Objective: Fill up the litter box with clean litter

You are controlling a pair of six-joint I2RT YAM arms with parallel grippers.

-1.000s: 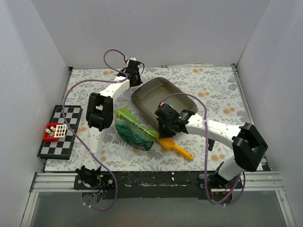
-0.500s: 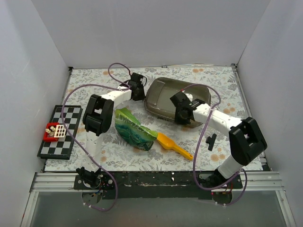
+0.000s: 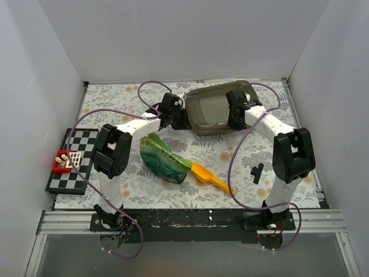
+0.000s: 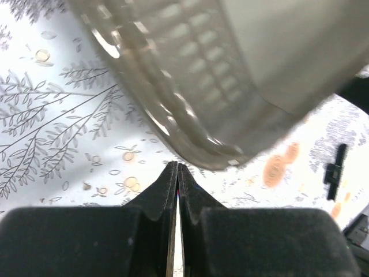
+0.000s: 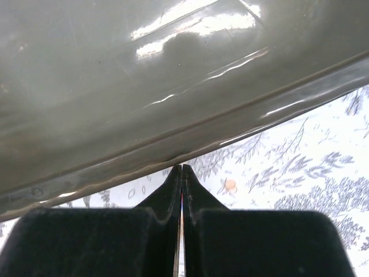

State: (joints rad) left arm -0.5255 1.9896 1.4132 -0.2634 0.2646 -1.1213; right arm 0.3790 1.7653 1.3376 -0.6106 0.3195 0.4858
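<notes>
The litter box [image 3: 214, 108] is lying flat toward the back of the floral table [image 3: 115, 98]. It's sitting level, so its open side is facing the top camera, and it's being bracketed at its left short end and front long side by the arms. Its underside is being rested on the cloth. In both wrist views the tray is being cropped hard. From the left only a blurred ribbed wall and rim are being shown, and from the right only a glossy grey wall and lip. The left gripper [image 4: 176, 170] is being kept fully pinched together, with its tips being pressed right under the rim. The right gripper [image 5: 178, 170] is being kept clamped the same way against the lip. Whether any plastic is actually being nipped between the fingers can't be told. The left arm is being bent at the elbow and angled right to the tray's left end, while the right arm is being folded back and reached up-left to the tray's front long side. Nearer the bases, a green bag [image 3: 163, 158] is being left lying beside a yellow scoop [image 3: 212, 179]. A chessboard [image 3: 74, 160] is sitting well off to the left.
</notes>
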